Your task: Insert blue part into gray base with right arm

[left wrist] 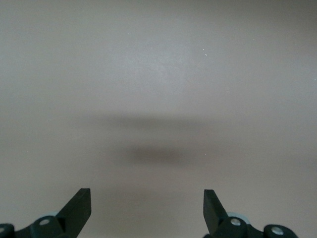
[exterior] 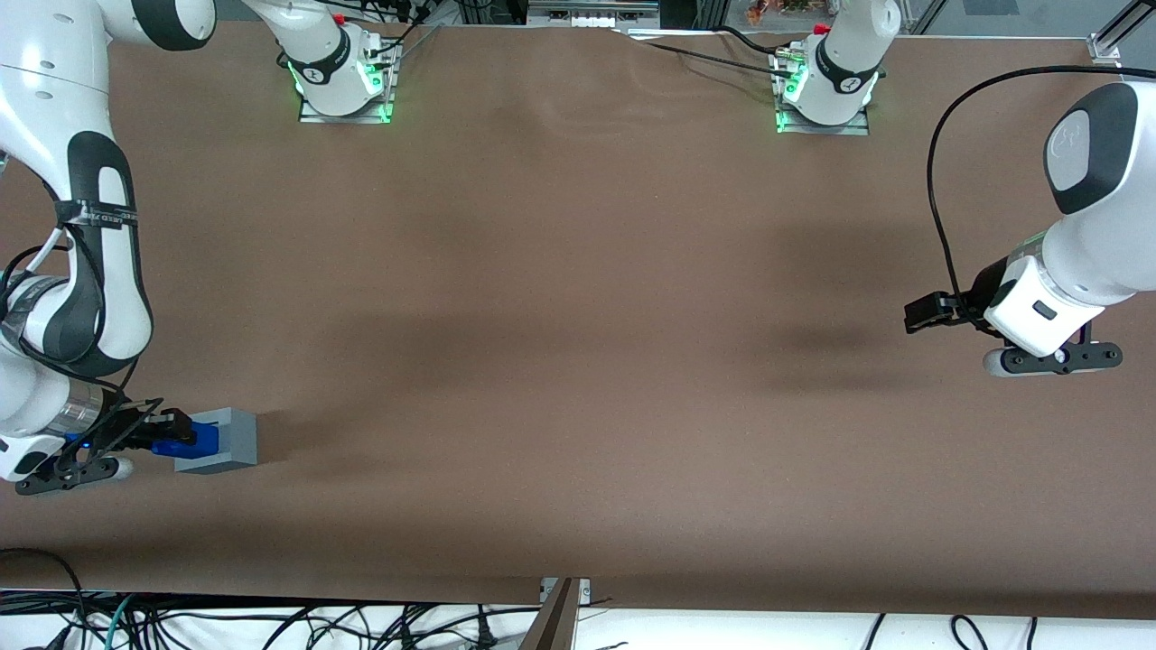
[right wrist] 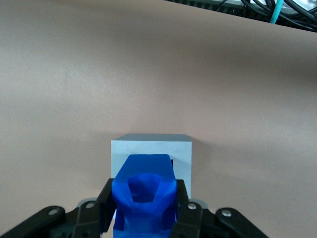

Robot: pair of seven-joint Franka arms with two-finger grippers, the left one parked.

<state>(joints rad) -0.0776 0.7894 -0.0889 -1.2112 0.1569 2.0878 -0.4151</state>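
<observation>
Your right arm (exterior: 68,226) reaches down at the working arm's end of the worktop (exterior: 578,361), and its gripper (exterior: 167,433) sits low, just beside and partly over the gray base (exterior: 226,441). You can see in the right wrist view that the gripper (right wrist: 144,210) is pinching the blue part (right wrist: 144,196): 1 black finger (right wrist: 106,208) presses each flank of it, so the part sits squarely between them. The blue part (exterior: 190,439) hangs over the top face of the gray base (right wrist: 151,148), covering most of the square recess there; only a dark sliver of that recess shows at the part's edge. From these views you probably cannot settle whether the part has entered the recess or only rests above it.

Counting for you: 1 blue part, 1 gray base, 1 working gripper holding it. The base stands flat on the brown worktop, nearer the front camera than both arm mounts, with nothing else close to it.

For writing, your right arm carries a black band (exterior: 97,215) with pale lettering around its forearm, just above the black elbow panel. The letters are too small to read with confidence, so take no wording from it. No label or brand shows on the blue part or on the gray base.
</observation>
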